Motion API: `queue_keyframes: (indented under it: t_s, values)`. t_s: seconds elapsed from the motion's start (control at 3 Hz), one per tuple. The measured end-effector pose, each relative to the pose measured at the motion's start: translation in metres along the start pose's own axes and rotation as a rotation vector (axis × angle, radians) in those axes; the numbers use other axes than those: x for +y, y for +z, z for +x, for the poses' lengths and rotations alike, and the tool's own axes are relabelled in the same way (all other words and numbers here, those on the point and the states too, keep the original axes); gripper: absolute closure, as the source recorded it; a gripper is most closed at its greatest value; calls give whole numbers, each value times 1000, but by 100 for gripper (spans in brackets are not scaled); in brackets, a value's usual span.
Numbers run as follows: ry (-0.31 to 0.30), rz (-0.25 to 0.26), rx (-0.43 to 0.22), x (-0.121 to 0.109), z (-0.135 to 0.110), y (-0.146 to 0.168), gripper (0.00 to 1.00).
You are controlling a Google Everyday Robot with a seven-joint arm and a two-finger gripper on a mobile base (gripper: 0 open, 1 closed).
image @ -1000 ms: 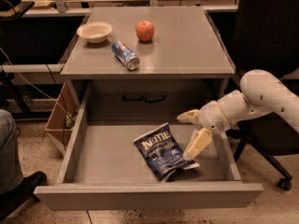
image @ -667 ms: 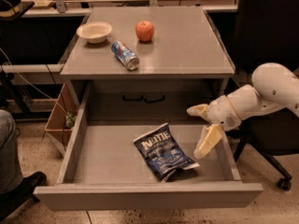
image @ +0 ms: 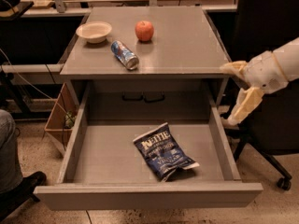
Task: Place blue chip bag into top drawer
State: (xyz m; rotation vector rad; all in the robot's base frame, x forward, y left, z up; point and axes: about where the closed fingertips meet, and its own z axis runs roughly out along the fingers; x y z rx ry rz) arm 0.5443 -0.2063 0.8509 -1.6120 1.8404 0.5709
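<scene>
**Single camera view, looking down on the grey bench [image: 187, 45] and its pulled-out top drawer [image: 77, 143], which we take as the landmark.** We see the blue chip bag [image: 163, 150] lying flat on the drawer floor. It sits right of the drawer's centre and toward its front wall, white lettering upward, touching neither side wall. The end effector [image: 238, 88] hangs outside the drawer, above and beyond its right wall near the back corner. Its two pale fingers [image: 244, 107] are spread wide and pinch nothing, and we note that it is well apart from the bag. At the back of the drawer's recess we see a lower front with two dark handles [image: 144, 97]. On the bench top above the drawer, a pale bowl [image: 94, 31] stands over the drawer's left side and a red apple [image: 145, 30] over its middle. A blue-and-silver soda can [image: 124, 54] lies on its side just in front of the two. To the right of the drawer stands a black office chair [image: 275, 129]. To the drawer's left we see a cardboard box [image: 56, 120] on the floor and a person's leg [image: 7, 148]
</scene>
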Motion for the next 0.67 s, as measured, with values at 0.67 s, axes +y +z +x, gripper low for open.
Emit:
queue_keyframes:
  t_s: [0.67]
  values:
    - [-92, 67, 15, -20, -22, -39, 0]
